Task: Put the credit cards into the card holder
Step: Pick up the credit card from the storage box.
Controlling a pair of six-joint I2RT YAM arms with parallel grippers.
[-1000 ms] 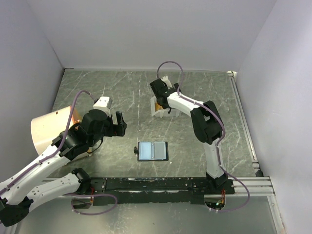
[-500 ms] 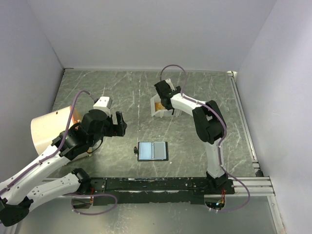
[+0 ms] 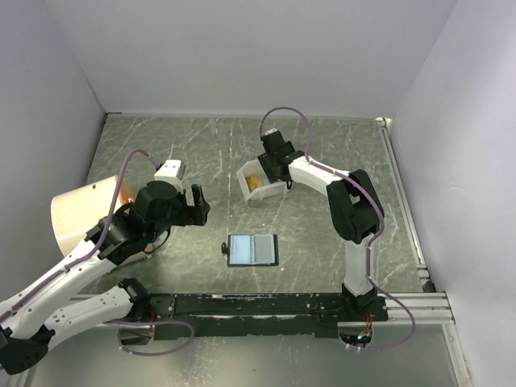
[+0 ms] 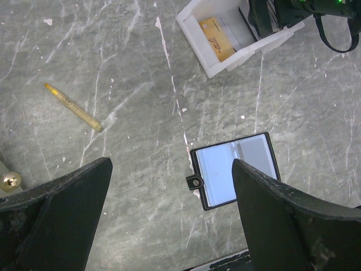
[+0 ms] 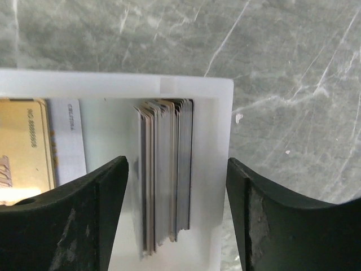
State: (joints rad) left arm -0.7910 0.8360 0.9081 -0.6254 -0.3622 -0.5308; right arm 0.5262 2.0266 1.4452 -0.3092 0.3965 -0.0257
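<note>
The card holder (image 3: 253, 250) lies open and flat on the table, pale blue inside, also seen in the left wrist view (image 4: 236, 169). The credit cards are in a white box (image 3: 260, 185): a gold card (image 4: 217, 38) lies flat, and a stack of cards (image 5: 166, 169) stands on edge against the box's end wall. My right gripper (image 3: 272, 164) is at that end of the box, open (image 5: 176, 186), one finger inside the box beside the stack and one outside the wall. My left gripper (image 3: 197, 205) hovers open (image 4: 171, 169) left of the holder, holding nothing.
A yellow pen (image 4: 73, 107) lies on the table left of the box. A tan cylinder (image 3: 81, 214) sits at the left edge behind my left arm. A small brass ball (image 4: 8, 180) is near it. A black rail (image 3: 266, 305) runs along the front edge.
The white box has swung round and now lies askew, its far end shifted left. My right gripper moved slightly left with it. The left arm and the card holder stayed put.
</note>
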